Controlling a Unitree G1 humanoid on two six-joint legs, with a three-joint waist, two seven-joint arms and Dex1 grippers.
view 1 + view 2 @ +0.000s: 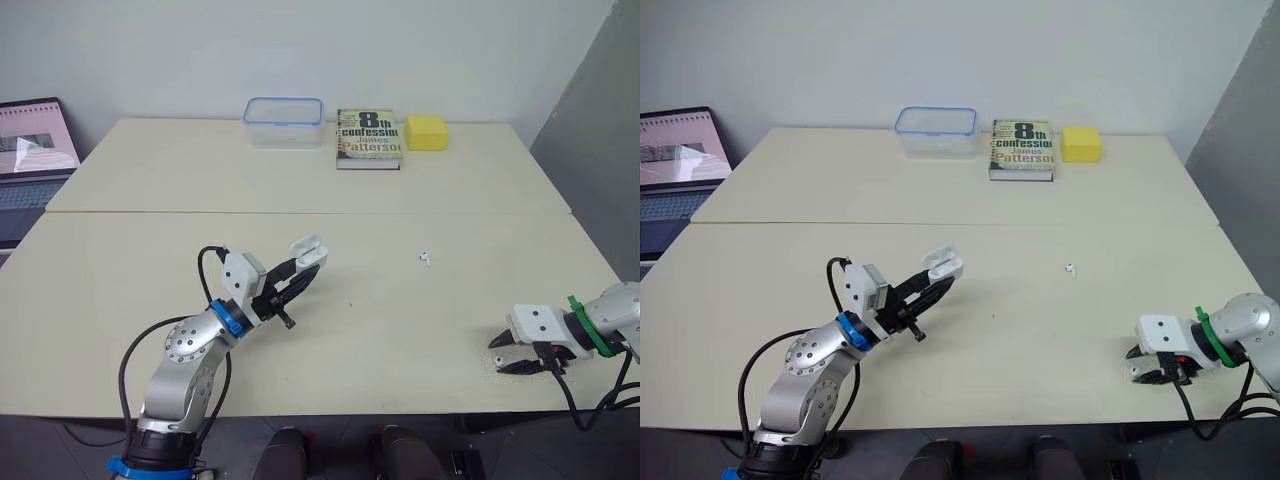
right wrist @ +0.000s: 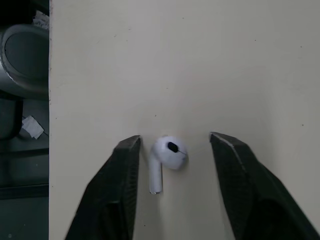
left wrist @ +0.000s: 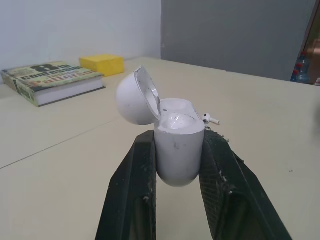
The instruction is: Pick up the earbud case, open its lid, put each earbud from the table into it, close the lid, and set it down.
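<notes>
My left gripper [image 1: 300, 270] is shut on the white earbud case [image 1: 308, 252] and holds it above the table, left of centre. In the left wrist view the case [image 3: 175, 145] stands upright between the two fingers with its lid swung open. One white earbud [image 1: 424, 258] lies on the table right of centre. My right gripper [image 1: 497, 356] sits low near the table's front right. In the right wrist view it stands open, and a second earbud [image 2: 167, 155] lies on the table between its fingers without touching them.
At the back of the table stand a clear plastic container [image 1: 284, 121], a paperback book [image 1: 368, 137] and a yellow block [image 1: 426, 131]. A laptop [image 1: 30, 160] sits off to the far left. The table's front edge [image 2: 50, 150] runs close beside my right gripper.
</notes>
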